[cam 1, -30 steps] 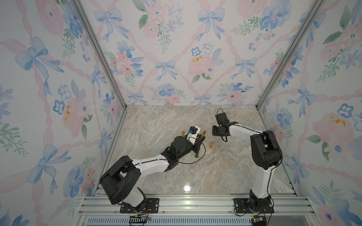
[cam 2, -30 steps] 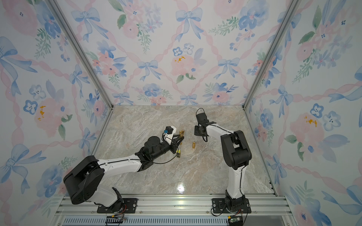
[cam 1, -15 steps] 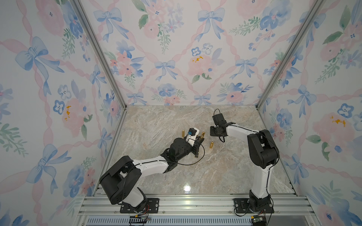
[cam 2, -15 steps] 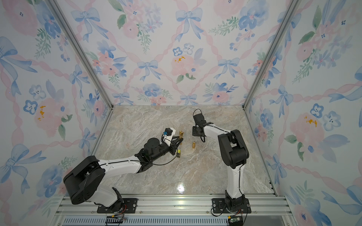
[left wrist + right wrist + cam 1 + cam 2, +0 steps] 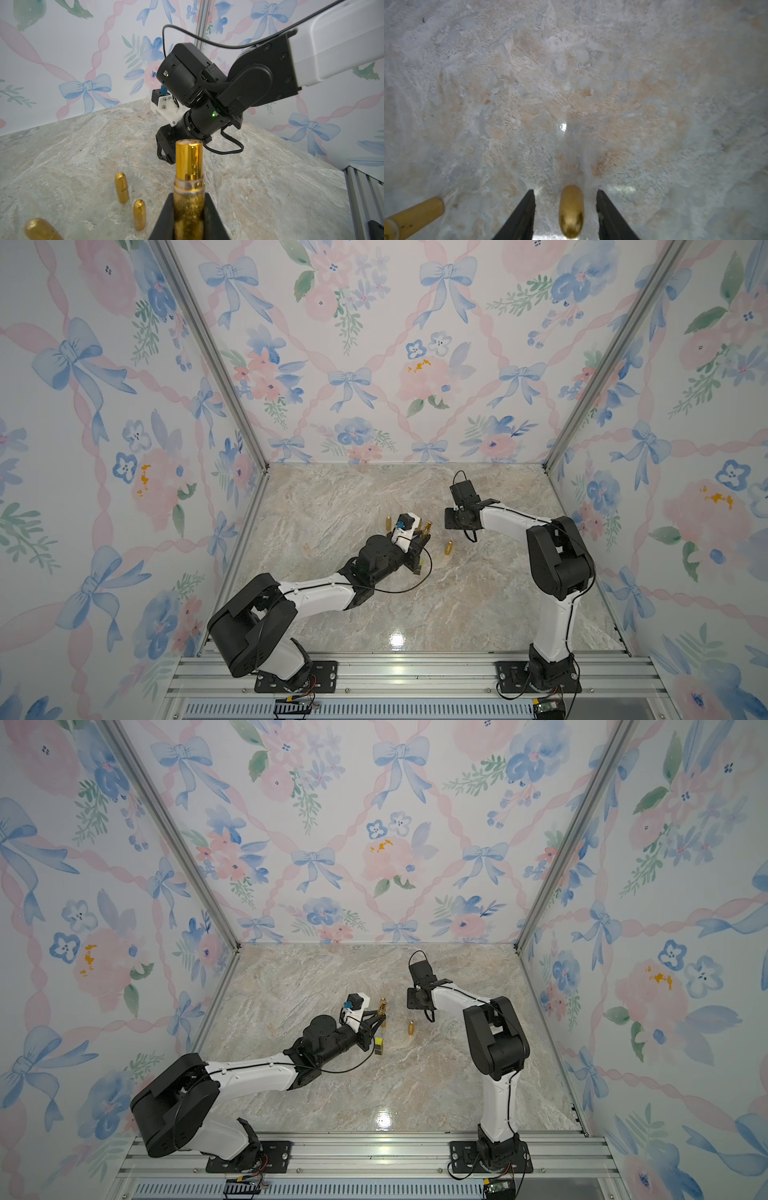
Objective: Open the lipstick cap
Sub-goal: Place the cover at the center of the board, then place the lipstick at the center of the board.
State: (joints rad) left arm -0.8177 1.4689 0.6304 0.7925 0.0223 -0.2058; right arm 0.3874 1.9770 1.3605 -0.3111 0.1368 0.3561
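You had the cap [image 5: 571, 212] off: the left gripper [image 5: 188, 199] clamped the lipstick [image 5: 188, 164], the right gripper [image 5: 565, 192] stood parted around the cap on the table [image 5: 571, 83]; only withdrawal remained.

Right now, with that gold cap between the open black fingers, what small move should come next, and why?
Probably draw the right gripper back off the cap. Its jaws stand open with a gap on each side of the cap, and the lipstick in the shut left gripper is already uncapped.
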